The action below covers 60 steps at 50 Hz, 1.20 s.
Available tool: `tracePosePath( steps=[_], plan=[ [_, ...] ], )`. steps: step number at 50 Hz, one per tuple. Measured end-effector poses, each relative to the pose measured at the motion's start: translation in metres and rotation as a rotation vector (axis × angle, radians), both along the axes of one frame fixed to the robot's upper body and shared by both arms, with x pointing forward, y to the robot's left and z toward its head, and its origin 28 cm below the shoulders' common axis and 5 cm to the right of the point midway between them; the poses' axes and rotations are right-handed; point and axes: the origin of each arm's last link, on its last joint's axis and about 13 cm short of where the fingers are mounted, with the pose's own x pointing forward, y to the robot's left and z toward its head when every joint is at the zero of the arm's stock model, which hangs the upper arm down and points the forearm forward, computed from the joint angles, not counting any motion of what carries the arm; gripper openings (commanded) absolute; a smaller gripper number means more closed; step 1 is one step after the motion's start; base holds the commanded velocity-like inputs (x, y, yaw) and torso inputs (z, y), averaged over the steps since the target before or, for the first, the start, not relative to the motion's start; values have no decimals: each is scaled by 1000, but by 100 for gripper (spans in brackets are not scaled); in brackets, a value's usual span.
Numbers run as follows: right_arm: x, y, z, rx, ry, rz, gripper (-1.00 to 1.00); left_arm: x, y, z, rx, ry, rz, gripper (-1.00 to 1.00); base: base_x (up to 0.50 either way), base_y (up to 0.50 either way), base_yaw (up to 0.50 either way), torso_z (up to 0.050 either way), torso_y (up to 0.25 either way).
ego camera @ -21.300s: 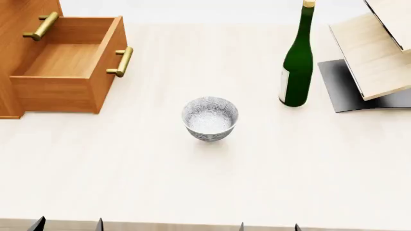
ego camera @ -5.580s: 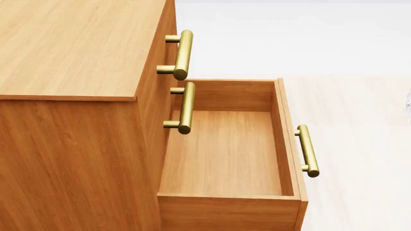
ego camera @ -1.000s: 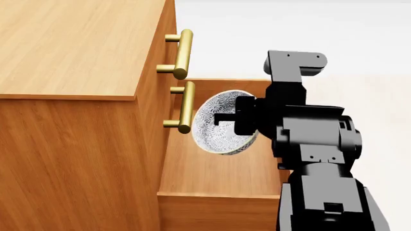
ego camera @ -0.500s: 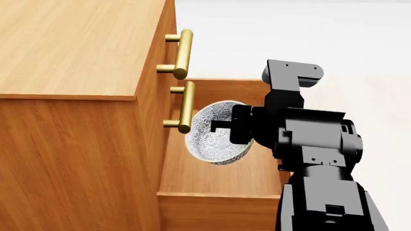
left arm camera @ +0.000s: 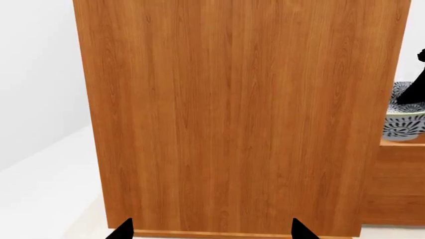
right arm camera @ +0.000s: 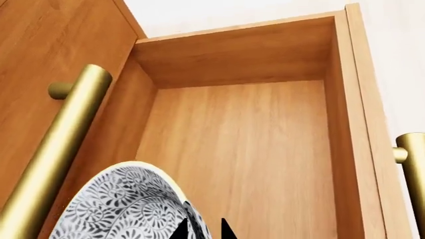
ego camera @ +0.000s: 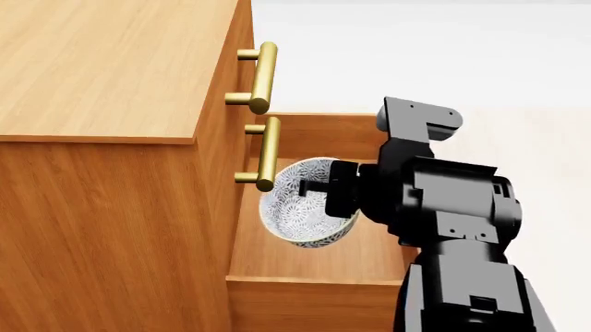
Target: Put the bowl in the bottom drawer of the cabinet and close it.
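Note:
The white, grey-blue patterned bowl (ego camera: 297, 207) hangs tilted over the open bottom drawer (ego camera: 314, 266) of the orange-brown cabinet (ego camera: 111, 76). My right gripper (ego camera: 319, 188) is shut on the bowl's rim. In the right wrist view the bowl (right arm camera: 123, 211) sits beside the gripper (right arm camera: 202, 230), its rim between the two fingertips, above the bare drawer floor (right arm camera: 239, 149). My left gripper (left arm camera: 211, 231) is open, facing the cabinet's side wall (left arm camera: 239, 114), with nothing between its fingers. The bowl (left arm camera: 405, 119) shows at that view's edge.
Two brass handles of the upper drawers (ego camera: 262, 77) (ego camera: 268, 153) jut out right beside the bowl. The bottom drawer's own handle (right arm camera: 415, 164) sticks out from its front. Pale table surface (ego camera: 535, 138) lies beyond the drawer.
The right gripper has carried the bowl down and toward the cabinet, lower into the drawer opening. The bowl is still tilted about as much as before.

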Motion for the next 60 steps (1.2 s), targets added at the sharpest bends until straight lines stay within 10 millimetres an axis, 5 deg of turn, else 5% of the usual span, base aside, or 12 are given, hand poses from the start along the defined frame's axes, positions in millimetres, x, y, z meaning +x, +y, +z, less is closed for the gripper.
tracePosePath(
  steps=[37,38,60],
  plan=[
    [-8,5,-23,-30,97,8,-100,1,0,-1,-1,-1,2,100,0,0,0,0,0],
    [-8,5,-23,-33,96,9,100,1,0,-1,-2,-1,2,100,0,0,0,0,0],
    [-6,8,-26,-59,37,74,100,1,1,-1,-2,-1,1,100,0,0,0,0,0]
  ],
)
